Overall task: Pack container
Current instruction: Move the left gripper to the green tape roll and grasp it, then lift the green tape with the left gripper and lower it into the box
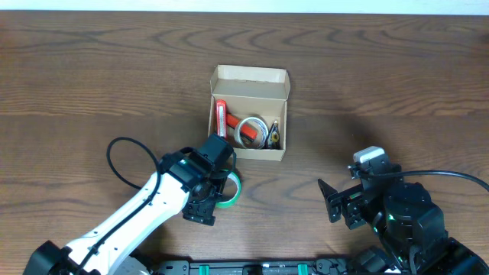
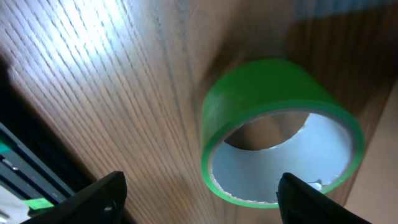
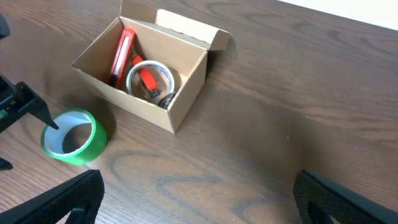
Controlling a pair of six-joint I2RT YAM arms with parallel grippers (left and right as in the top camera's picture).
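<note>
Both gaping, empty: left end effector (image 2: 200, 196) over green tape (image 2: 261, 87), right end effector (image 3: 202, 198) apart.

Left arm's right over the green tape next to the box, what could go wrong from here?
1. The left gripper is open with the green tape roll off-centre between its fingers; closing may catch only the rim, so the roll could tip or slip.
2. The roll lies close to the container; lifting could bump it.
3. A red cutter and a clear roll already fill much of it, so the tape may sit proud.
</note>
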